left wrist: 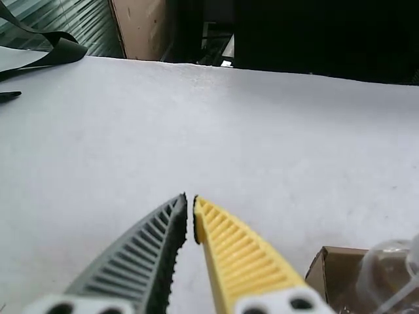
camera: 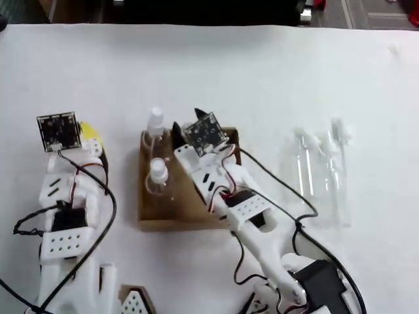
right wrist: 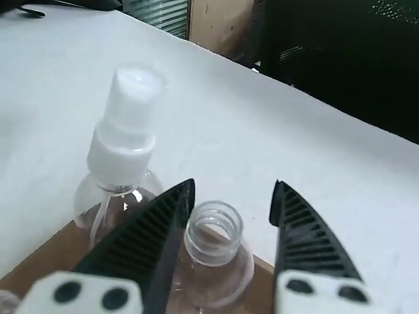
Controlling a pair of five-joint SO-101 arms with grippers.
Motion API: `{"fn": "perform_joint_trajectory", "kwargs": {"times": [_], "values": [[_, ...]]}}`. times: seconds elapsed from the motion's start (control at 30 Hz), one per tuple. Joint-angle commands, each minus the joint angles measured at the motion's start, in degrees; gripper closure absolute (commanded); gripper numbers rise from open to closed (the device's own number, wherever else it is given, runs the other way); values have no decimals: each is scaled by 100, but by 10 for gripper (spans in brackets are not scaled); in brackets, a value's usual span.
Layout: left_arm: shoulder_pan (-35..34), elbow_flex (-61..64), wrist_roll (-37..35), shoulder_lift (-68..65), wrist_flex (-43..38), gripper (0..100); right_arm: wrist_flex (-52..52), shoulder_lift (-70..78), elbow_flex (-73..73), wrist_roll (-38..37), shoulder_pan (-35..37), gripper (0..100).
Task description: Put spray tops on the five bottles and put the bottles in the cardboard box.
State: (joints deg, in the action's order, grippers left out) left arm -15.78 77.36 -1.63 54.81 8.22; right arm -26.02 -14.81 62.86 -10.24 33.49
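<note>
A cardboard box (camera: 196,203) lies at the table's middle. Two clear bottles with white spray tops stand in it, one at its far left corner (camera: 156,124) and one nearer (camera: 158,173). My right gripper (camera: 188,120) hangs over the box's far edge, open, its black fingers either side of the neck of an uncapped bottle (right wrist: 213,235). In the right wrist view a capped bottle (right wrist: 124,157) stands just beside it. My left gripper (left wrist: 190,203) is shut and holds nothing, low over bare table left of the box (left wrist: 334,268).
Clear uncapped bottles (camera: 308,167) and loose spray tops (camera: 340,134) lie on the white table right of the box. The table's far edge (camera: 209,26) meets a dark background. Black cables (camera: 105,196) trail from both arms.
</note>
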Motion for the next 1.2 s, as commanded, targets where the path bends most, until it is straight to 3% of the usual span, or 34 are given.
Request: {"fn": "perform_joint_trajectory", "kwargs": {"times": [0.0, 0.3, 0.4, 0.53, 0.73, 0.93, 1.17], "values": [[84, -44, 53, 31, -149, 976, -48, -303, -343, -62, 31, 834], [84, -44, 53, 31, -149, 976, 1305, -2440, -202, -26, -233, 833], [84, -26, 53, 31, -149, 976, 1921, -3363, -360, 18, -813, 835], [84, -18, 53, 31, -149, 976, 3363, -3758, -1266, 897, -1956, 836], [84, -18, 53, 22, -149, 976, 5270, -2607, -3121, 1160, -2976, 835], [84, -18, 53, 4, -141, 976, 6879, -629, -5064, 0, -3503, 836], [84, -18, 53, 4, -141, 976, 8804, 1824, -7332, -607, -3916, 833]]}}
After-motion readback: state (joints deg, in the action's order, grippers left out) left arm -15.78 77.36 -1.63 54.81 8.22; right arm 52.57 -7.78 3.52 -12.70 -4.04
